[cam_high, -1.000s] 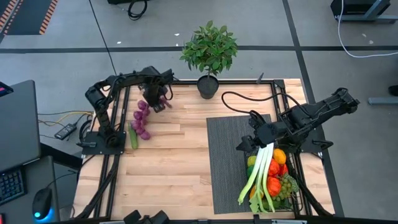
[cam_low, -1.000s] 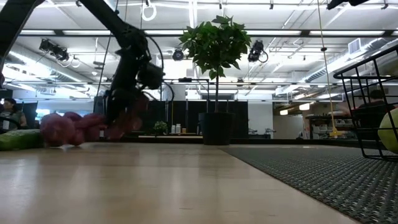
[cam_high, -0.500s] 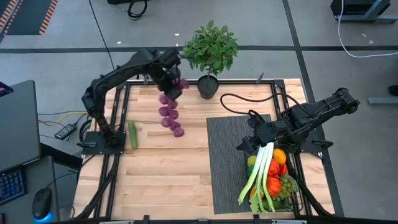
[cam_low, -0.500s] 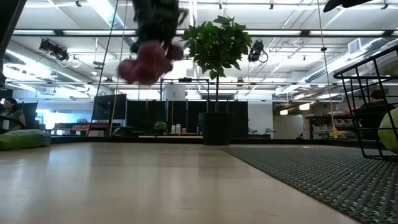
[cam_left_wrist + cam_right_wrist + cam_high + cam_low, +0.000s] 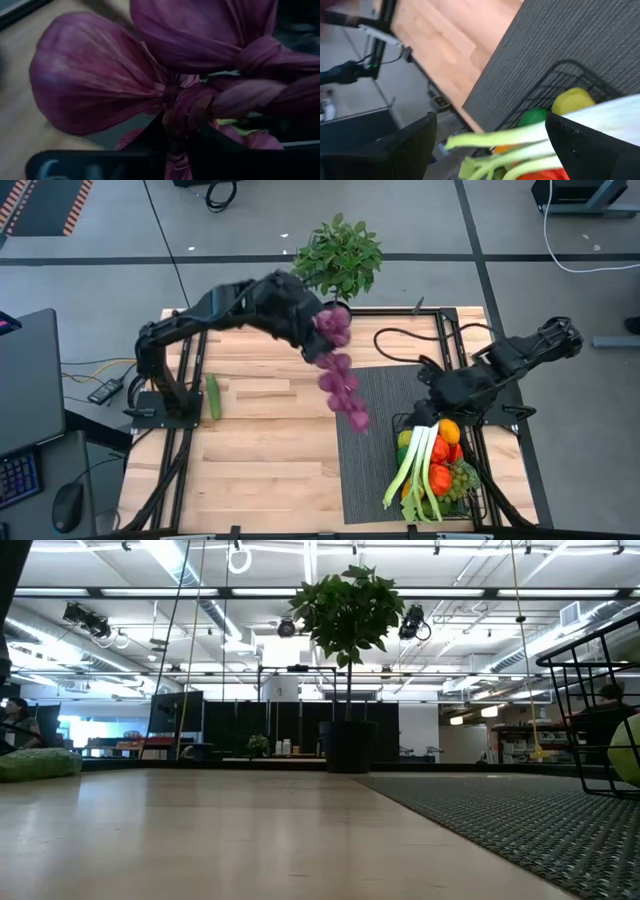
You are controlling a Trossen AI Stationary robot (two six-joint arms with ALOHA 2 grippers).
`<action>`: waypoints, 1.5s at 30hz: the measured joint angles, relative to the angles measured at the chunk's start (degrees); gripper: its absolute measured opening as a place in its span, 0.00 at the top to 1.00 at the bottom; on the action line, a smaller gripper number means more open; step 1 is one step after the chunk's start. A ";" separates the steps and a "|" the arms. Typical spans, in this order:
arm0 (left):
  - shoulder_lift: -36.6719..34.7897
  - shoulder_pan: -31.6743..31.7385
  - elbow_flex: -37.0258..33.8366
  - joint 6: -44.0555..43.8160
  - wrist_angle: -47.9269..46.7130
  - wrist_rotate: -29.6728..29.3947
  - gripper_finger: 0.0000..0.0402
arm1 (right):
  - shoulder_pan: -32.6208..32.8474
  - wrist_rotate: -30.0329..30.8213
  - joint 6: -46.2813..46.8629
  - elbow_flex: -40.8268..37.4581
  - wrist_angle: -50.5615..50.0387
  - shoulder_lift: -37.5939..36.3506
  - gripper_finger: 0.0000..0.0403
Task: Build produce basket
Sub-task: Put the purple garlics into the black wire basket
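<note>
At the near right of the counter (image 5: 260,450), the basket (image 5: 478,480) stood on the dark ribbed mat (image 5: 365,450), filled with produce: a leek (image 5: 418,460) lay lengthwise over it, its green leaves hanging past the near end, with red peppers (image 5: 440,450), a yellow citrus fruit (image 5: 450,430) and green grapes (image 5: 463,476) packed beside it. Just behind the basket's far end the right gripper (image 5: 428,410) was held, its fingers (image 5: 590,145) spread wide with nothing grasped between them; in the right wrist view the leek, a green fruit (image 5: 532,117) and the yellow citrus fruit were seen between them inside the wire rim.

Farther back, above the mat's left part, a string of red onions (image 5: 340,375) was seen dangling in the air, well apart from the basket. It was hung from the left gripper (image 5: 318,328), whose fingers (image 5: 215,150) were clenched on the stem at the bunch's top, as shown in the left wrist view. A cucumber (image 5: 213,396) lay on the bare wood near the left arm's base. At the far edge a potted plant (image 5: 338,265) stood.
</note>
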 joint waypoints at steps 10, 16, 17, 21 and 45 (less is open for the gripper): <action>3.46 -7.93 -0.04 -3.97 6.95 -12.37 0.86 | 5.55 15.45 -4.54 0.04 13.43 -6.08 0.07; 6.18 -8.53 -0.04 -6.09 10.23 -14.01 0.85 | 3.52 24.80 -15.49 0.04 21.76 -3.96 0.07; 6.52 -8.48 -0.04 -7.05 11.43 -14.50 0.85 | 3.02 25.17 -17.08 0.04 22.80 -3.40 0.07; 7.93 -8.13 0.07 -7.67 11.97 -16.10 0.85 | 0.76 25.29 -22.71 0.07 24.86 -0.66 0.07; 9.34 -8.44 -0.04 -9.97 18.18 -12.99 0.84 | -13.78 20.17 -24.48 0.00 22.84 8.92 0.27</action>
